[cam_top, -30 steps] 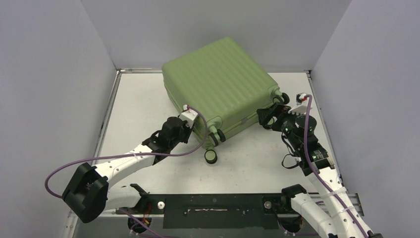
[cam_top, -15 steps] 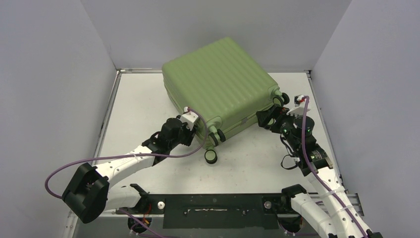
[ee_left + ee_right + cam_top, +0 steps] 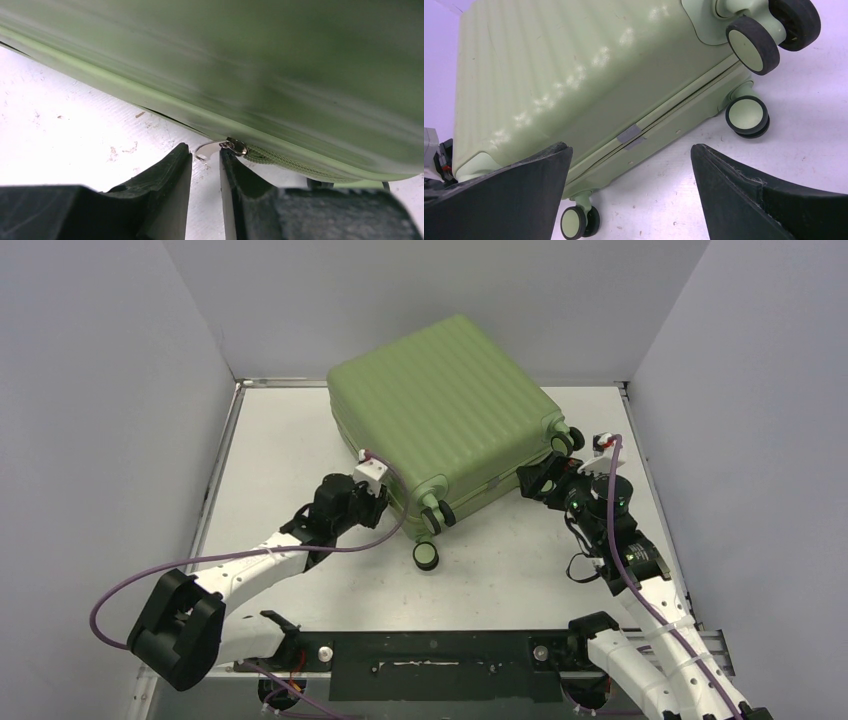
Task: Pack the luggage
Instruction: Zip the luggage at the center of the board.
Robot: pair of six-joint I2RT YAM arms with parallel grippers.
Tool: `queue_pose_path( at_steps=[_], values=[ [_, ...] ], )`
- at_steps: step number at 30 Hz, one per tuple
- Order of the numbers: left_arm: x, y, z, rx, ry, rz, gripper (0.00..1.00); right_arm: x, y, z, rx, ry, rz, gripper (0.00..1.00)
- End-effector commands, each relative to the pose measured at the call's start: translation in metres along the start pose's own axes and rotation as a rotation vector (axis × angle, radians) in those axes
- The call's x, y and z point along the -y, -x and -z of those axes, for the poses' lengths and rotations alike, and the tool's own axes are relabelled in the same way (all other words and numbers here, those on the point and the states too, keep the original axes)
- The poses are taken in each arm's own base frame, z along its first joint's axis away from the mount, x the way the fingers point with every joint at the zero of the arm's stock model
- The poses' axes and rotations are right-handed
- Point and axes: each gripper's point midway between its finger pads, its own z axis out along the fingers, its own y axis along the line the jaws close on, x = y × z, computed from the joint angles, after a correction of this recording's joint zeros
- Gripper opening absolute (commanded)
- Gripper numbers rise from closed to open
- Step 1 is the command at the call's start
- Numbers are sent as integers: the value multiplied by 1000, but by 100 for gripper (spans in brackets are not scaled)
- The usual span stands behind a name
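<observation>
Luggage (image 3: 260, 60) just beyond left gripper (image 3: 204, 153)

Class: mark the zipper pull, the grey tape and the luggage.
zipper pull (image 3: 234, 146), left wrist view, its slider end.
grey tape (image 3: 629, 133), right wrist view, middle of the strip.
luggage (image 3: 450, 400), top view, ribbed upper shell.

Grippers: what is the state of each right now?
Left gripper: nearly closed at the zipper pull of the luggage; grip cannot be told.
Right gripper: open, holding nothing.
</observation>
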Motion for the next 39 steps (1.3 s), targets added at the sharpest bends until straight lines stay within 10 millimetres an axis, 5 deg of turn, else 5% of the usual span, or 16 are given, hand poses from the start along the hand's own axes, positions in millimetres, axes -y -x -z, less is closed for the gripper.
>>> queue_pose_path(
  at_steps=[1,16,26,39],
  values=[
    [6,44,0,162,-52,44,24,-5,7,0,36,18,3,92],
    [27,41,0,155,-168,31,24,-4,5,-1,30,17,2,92],
    [36,33,2,122,-189,-9,36,-4,7,2,35,16,-1,92],
    [43,37,1,146,-228,-1,5,-6,7,6,33,21,-10,92]
  ],
)
